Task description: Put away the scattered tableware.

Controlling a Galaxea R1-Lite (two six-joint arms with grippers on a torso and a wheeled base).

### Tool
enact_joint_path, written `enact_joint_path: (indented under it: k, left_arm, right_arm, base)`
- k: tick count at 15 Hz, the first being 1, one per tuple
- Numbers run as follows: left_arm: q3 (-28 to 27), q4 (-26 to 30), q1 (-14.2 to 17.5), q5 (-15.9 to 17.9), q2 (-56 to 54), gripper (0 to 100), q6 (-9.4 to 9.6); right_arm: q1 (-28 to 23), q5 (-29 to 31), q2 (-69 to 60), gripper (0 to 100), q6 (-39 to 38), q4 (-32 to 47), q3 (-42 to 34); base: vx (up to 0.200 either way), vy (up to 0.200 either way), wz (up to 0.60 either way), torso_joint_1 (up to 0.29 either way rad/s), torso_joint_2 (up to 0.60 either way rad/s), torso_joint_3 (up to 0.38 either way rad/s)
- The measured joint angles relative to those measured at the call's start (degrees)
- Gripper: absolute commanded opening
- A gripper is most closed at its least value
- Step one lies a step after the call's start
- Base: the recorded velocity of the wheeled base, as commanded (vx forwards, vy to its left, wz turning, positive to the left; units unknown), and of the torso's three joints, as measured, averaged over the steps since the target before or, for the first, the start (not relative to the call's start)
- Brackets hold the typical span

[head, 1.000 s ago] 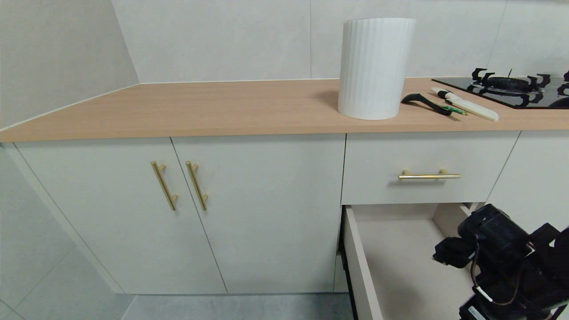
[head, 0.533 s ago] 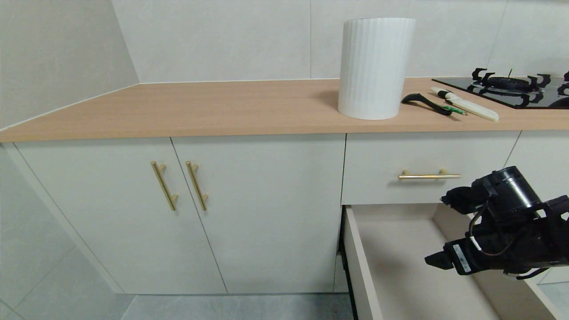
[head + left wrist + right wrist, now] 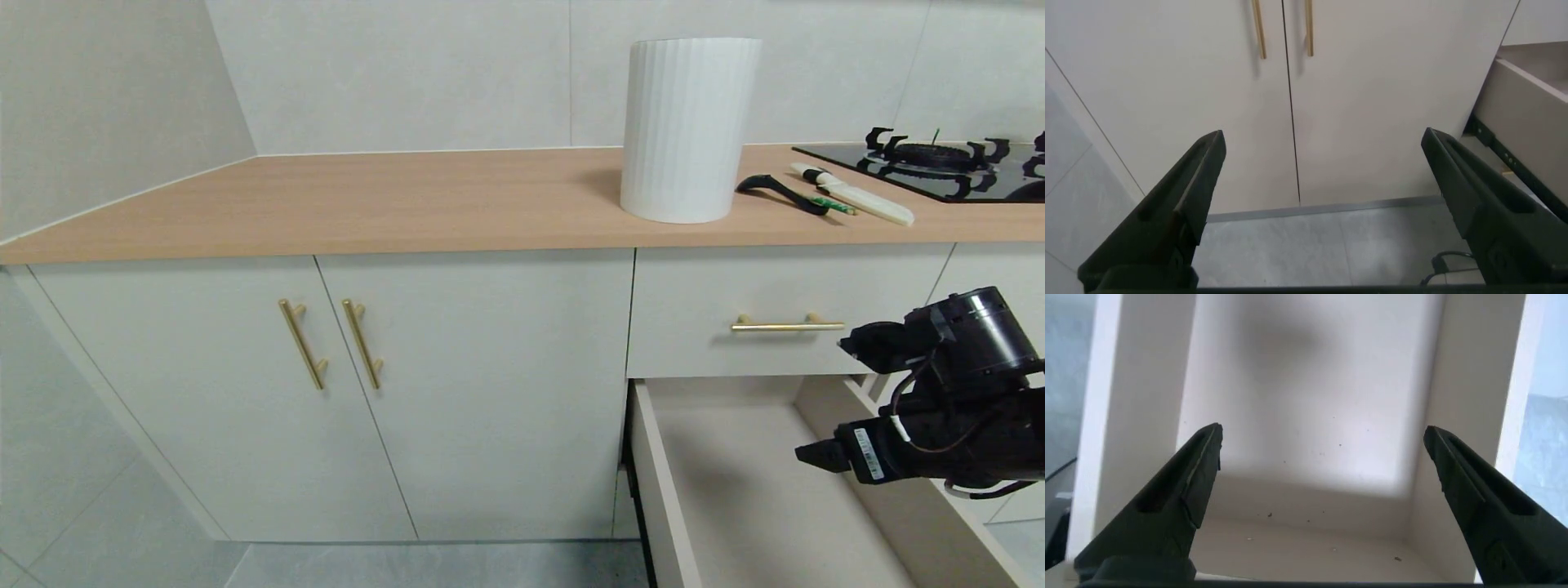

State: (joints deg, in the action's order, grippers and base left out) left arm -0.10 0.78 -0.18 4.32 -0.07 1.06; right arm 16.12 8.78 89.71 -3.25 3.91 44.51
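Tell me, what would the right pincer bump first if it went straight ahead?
Probably the bare bottom of the open drawer: the right pincer, open, looks straight into it and nothing lies between, though how far is unclear.

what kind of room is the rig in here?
Looks like a home kitchen: a wood countertop over pale cabinets with brass handles, a black gas hob at the far right, and a knife and a black utensil lying beside a white ribbed canister. One drawer is pulled open.
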Motion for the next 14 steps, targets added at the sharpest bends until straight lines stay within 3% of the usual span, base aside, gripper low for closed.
enact_joint_path:
  k: [3, 14]
  left_arm:
    - [0.00, 0.01, -0.04, 0.00, 0.00, 100, 0.00]
    - [0.00, 0.01, 0.00, 0.00, 0.00, 100, 0.00]
  right_arm:
    - [-0.85, 0.00, -1.04, 100, 0.06, -0.44, -0.05]
    - [-1.93, 0.02, -2.80, 100, 0.55, -0.59, -0.18]
  base:
    - [0.000, 0.000, 0.00, 0.077, -0.26, -0.284]
    - [0.000, 0.000, 0.00, 0.176, -0.48, -0.279]
